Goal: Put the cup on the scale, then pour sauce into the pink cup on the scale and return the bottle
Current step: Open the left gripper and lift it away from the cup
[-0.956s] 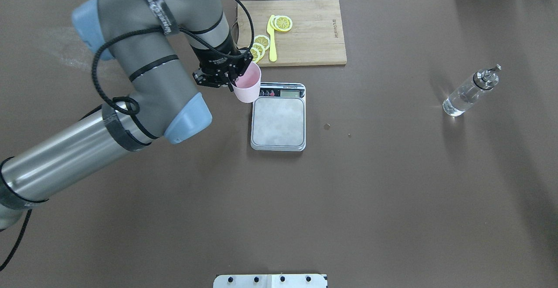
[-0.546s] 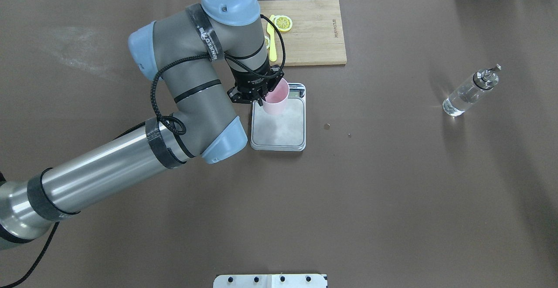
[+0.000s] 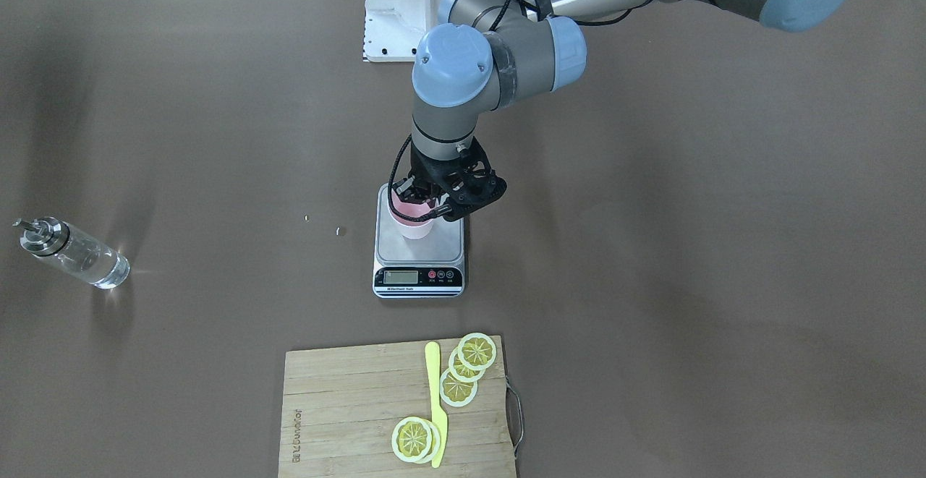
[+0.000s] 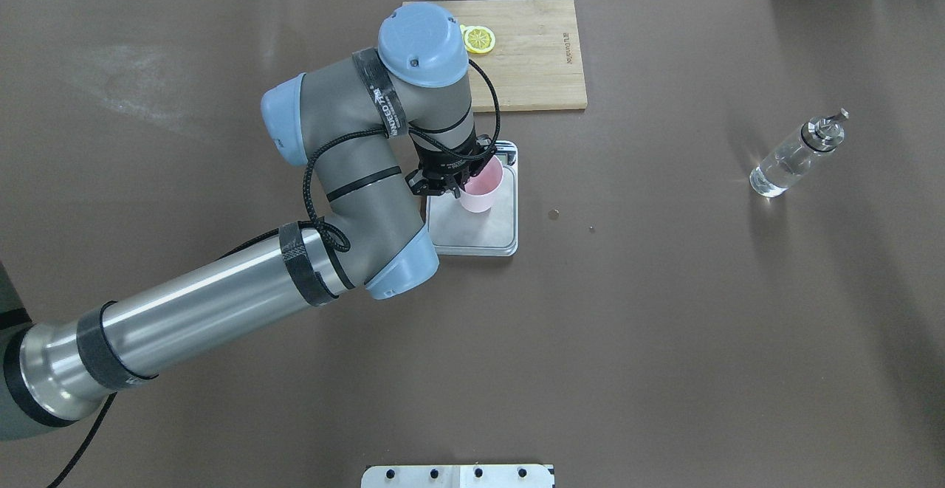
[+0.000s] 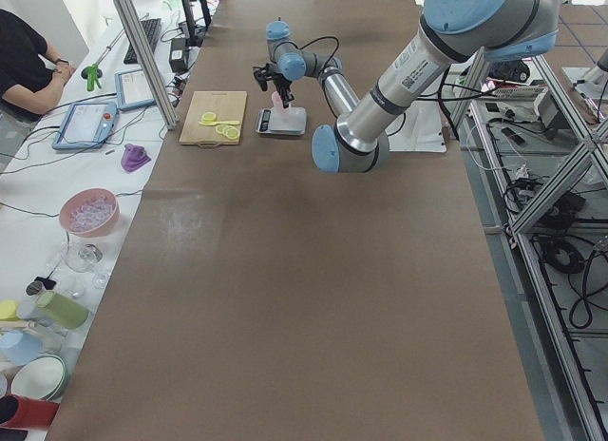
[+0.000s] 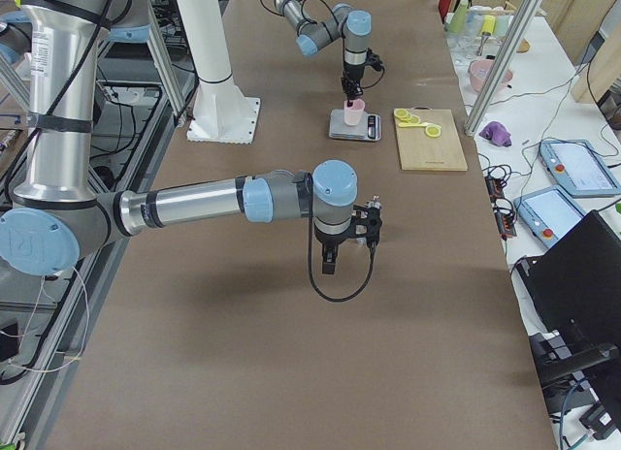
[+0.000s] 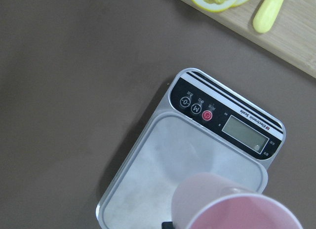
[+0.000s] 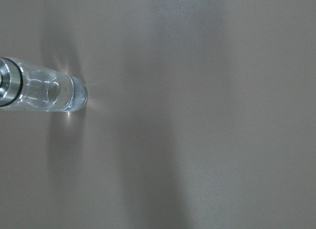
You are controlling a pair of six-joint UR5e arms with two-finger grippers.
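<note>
On a brown-covered table (image 4: 664, 340), the left gripper (image 4: 459, 176) clasps the pink cup (image 4: 481, 194) by its rim over the scale (image 4: 472, 233); whether the cup touches it is unclear. The bottle (image 4: 791, 157) stands well apart at the scale's 3 o'clock, and a cutting board (image 4: 531, 67) lies at 12. The right gripper (image 6: 355, 227) hangs above the table, its finger spread impossible to tell.

**A:** How is the left arm posed?

**B:** The left arm (image 4: 221, 289) reaches forward from the left of the overhead view. Its elbow is bent and its wrist is turned straight down. The left gripper (image 4: 464, 176) points downward and pinches the rim of the cup (image 4: 480, 194).

**A:** And the right one?

**B:** The right arm (image 6: 194, 206) stretches out level with its wrist bent down. The right gripper (image 6: 328, 261) hangs downward. Whether its fingers are apart or together cannot be told.
</note>
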